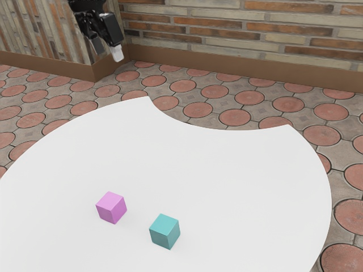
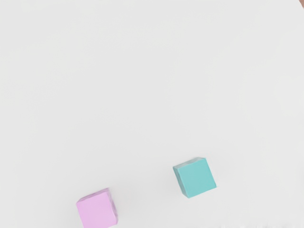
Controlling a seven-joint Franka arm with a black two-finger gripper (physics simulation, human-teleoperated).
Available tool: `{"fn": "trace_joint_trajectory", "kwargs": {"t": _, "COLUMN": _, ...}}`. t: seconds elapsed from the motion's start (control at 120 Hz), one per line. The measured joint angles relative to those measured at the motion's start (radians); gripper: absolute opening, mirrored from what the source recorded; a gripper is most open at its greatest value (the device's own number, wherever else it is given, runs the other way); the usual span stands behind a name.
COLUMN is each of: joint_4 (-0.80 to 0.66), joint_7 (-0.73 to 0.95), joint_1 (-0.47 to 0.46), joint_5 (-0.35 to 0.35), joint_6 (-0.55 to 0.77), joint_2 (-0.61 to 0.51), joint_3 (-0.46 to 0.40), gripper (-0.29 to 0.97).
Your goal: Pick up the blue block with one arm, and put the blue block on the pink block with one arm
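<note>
**Operator:** Which step am I on?

**Helper:** You are at the first one, I think. You have not picked up anything yet. The blue block [image 1: 164,231] sits flat on the white tabletop [image 1: 227,170]. Nothing is touching it.

**Operator:** Where is it next to the pink block [image 1: 110,207]?

**Helper:** Just beside the pink block, but not touching it. In the exterior view it is on the pink block's right and a bit closer to the camera. There is a small gap of bare tabletop between them. In the wrist view you can see the blue block [image 2: 194,177] and the pink block [image 2: 97,210] side by side too. Both stand flat, and each is turned a little.

**Operator:** And my jaws?

**Helper:** They are high up and well apart from the pink block, back by the brick wall [image 1: 238,28]. They look apart, with nothing between them.

**Operator:** What do I do next?

**Helper:** I think you need to bring the jaws across and down, right over the blue block. Keep them apart so one goes on each side. Turn them to match the block's flat sides, since it sits a bit crooked. Go down on the side away from the pink block if you can, so you don't bump it. Then close, lift, and set the blue block on top of the pink block.
</note>
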Motion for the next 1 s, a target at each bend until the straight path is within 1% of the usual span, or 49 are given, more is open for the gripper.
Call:
{"fn": "trace_joint_trajectory", "kwargs": {"t": 0.058, "joint_4": -0.001, "joint_7": 0.000, "joint_1": -0.070, "joint_5": 0.003, "joint_6": 0.001, "joint_2": -0.002, "joint_3": 0.014, "gripper": 0.66}}
{"fn": "trace_joint_trajectory", "kwargs": {"t": 0.2, "joint_4": -0.006, "joint_7": -0.013, "joint_1": -0.201, "joint_5": 0.009, "joint_6": 0.002, "joint_2": 0.009, "joint_3": 0.020, "gripper": 0.66}}
{"fn": "trace_joint_trajectory", "kwargs": {"t": 0.233, "joint_4": -0.045, "joint_7": -0.025, "joint_1": -0.229, "joint_5": 0.011, "joint_6": 0.003, "joint_2": -0.009, "joint_3": 0.022, "gripper": 0.66}}
{"fn": "trace_joint_trajectory", "kwargs": {"t": 0.275, "joint_4": -0.176, "joint_7": -0.041, "joint_1": -0.260, "joint_5": 0.010, "joint_6": 0.018, "joint_2": -0.067, "joint_3": 0.023, "gripper": 0.65}}
{"fn": "trace_joint_trajectory", "kwargs": {"t": 0.292, "joint_4": -0.270, "joint_7": -0.048, "joint_1": -0.248, "joint_5": 0.010, "joint_6": 0.039, "joint_2": -0.107, "joint_3": 0.019, "gripper": 0.65}}
{"fn": "trace_joint_trajectory", "kwargs": {"t": 0.3, "joint_4": -0.316, "joint_7": -0.052, "joint_1": -0.227, "joint_5": 0.009, "joint_6": 0.051, "joint_2": -0.125, "joint_3": 0.016, "gripper": 0.65}}
{"fn": "trace_joint_trajectory", "kwargs": {"t": 0.317, "joint_4": -0.397, "joint_7": -0.059, "joint_1": -0.148, "joint_5": 0.009, "joint_6": 0.073, "joint_2": -0.154, "joint_3": 0.009, "gripper": 0.64}}
{"fn": "trace_joint_trajectory", "kwargs": {"t": 0.342, "joint_4": -0.483, "joint_7": -0.070, "joint_1": -0.003, "joint_5": 0.009, "joint_6": 0.104, "joint_2": -0.181, "joint_3": 0.000, "gripper": 0.65}}
{"fn": "trace_joint_trajectory", "kwargs": {"t": 0.367, "joint_4": -0.547, "joint_7": -0.081, "joint_1": 0.103, "joint_5": 0.008, "joint_6": 0.132, "joint_2": -0.193, "joint_3": -0.016, "gripper": 0.65}}
{"fn": "trace_joint_trajectory", "kwargs": {"t": 0.383, "joint_4": -0.579, "joint_7": -0.090, "joint_1": 0.144, "joint_5": 0.008, "joint_6": 0.150, "joint_2": -0.196, "joint_3": -0.028, "gripper": 0.65}}
{"fn": "trace_joint_trajectory", "kwargs": {"t": 0.408, "joint_4": -0.612, "joint_7": -0.105, "joint_1": 0.171, "joint_5": 0.008, "joint_6": 0.175, "joint_2": -0.192, "joint_3": -0.042, "gripper": 0.65}}
{"fn": "trace_joint_trajectory", "kwargs": {"t": 0.475, "joint_4": -0.676, "joint_7": -0.146, "joint_1": 0.147, "joint_5": 0.007, "joint_6": 0.255, "joint_2": -0.174, "joint_3": -0.067, "gripper": 0.65}}
{"fn": "trace_joint_trajectory", "kwargs": {"t": 0.525, "joint_4": -0.729, "joint_7": -0.175, "joint_1": 0.141, "joint_5": 0.007, "joint_6": 0.313, "joint_2": -0.171, "joint_3": -0.129, "gripper": 0.65}}
{"fn": "trace_joint_trajectory", "kwargs": {"t": 0.592, "joint_4": -0.824, "joint_7": -0.216, "joint_1": 0.161, "joint_5": 0.004, "joint_6": 0.398, "joint_2": -0.173, "joint_3": -0.221, "gripper": 0.65}}
{"fn": "trace_joint_trajectory", "kwargs": {"t": 0.708, "joint_4": -0.925, "joint_7": -0.290, "joint_1": 0.171, "joint_5": -0.021, "joint_6": 0.529, "joint_2": -0.166, "joint_3": -0.311, "gripper": 0.65}}
{"fn": "trace_joint_trajectory", "kwargs": {"t": 0.833, "joint_4": -0.945, "joint_7": -0.362, "joint_1": 0.162, "joint_5": -0.046, "joint_6": 0.629, "joint_2": -0.101, "joint_3": -0.344, "gripper": 0.65}}
{"fn": "trace_joint_trajectory", "kwargs": {"t": 0.908, "joint_4": -0.947, "joint_7": -0.399, "joint_1": 0.147, "joint_5": -0.053, "joint_6": 0.675, "joint_2": -0.054, "joint_3": -0.349, "gripper": 0.65}}
{"fn": "trace_joint_trajectory", "kwargs": {"t": 1.0, "joint_4": -0.956, "joint_7": -0.436, "joint_1": 0.132, "joint_5": -0.057, "joint_6": 0.719, "joint_2": -0.029, "joint_3": -0.353, "gripper": 0.65}}
